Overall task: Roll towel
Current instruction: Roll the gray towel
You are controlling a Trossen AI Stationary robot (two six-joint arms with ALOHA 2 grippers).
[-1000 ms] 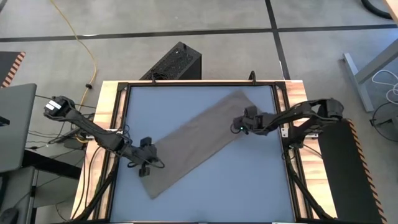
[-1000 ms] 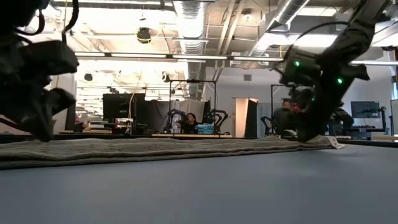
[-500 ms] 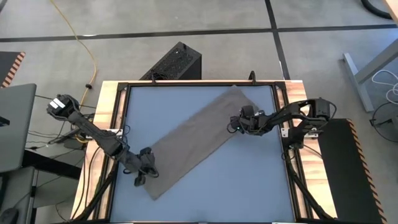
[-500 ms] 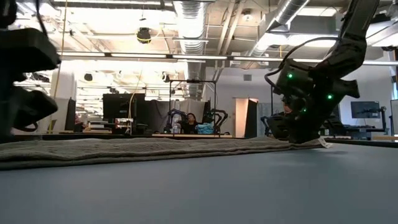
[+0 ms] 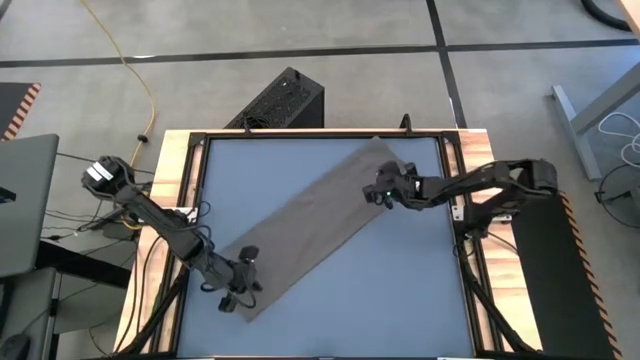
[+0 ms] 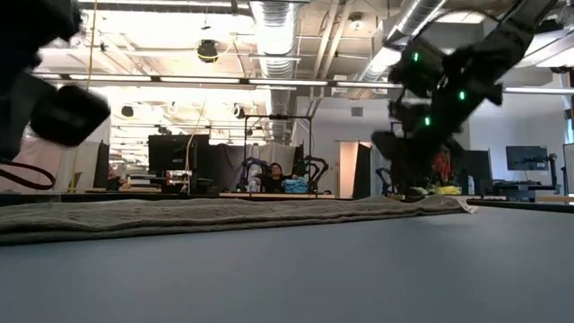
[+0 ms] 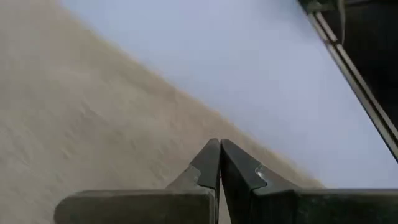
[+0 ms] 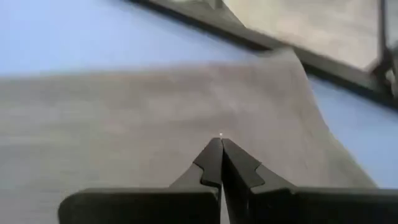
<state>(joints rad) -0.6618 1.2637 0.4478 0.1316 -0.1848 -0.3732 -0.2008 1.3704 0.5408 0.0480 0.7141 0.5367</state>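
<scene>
Towel (image 5: 315, 222) lay flat, diagonal across the desk (image 5: 400, 290). Left end effector (image 5: 238, 290) clenched empty at its near-left end; right end effector (image 5: 383, 193) clenched empty over far-right end. Near-right desk open.

towel (image 6: 224, 215): near end cut by low view's left edge | left gripper (image 6: 54, 112): blurred, partly out of frame

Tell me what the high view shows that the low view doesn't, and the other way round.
Only the high view shows the towel's whole diagonal strip on the table, with the left gripper over its near end and the right gripper over its far end. Only the low view shows the room behind. Both show the towel lying flat, unrolled, and both arms.
</scene>
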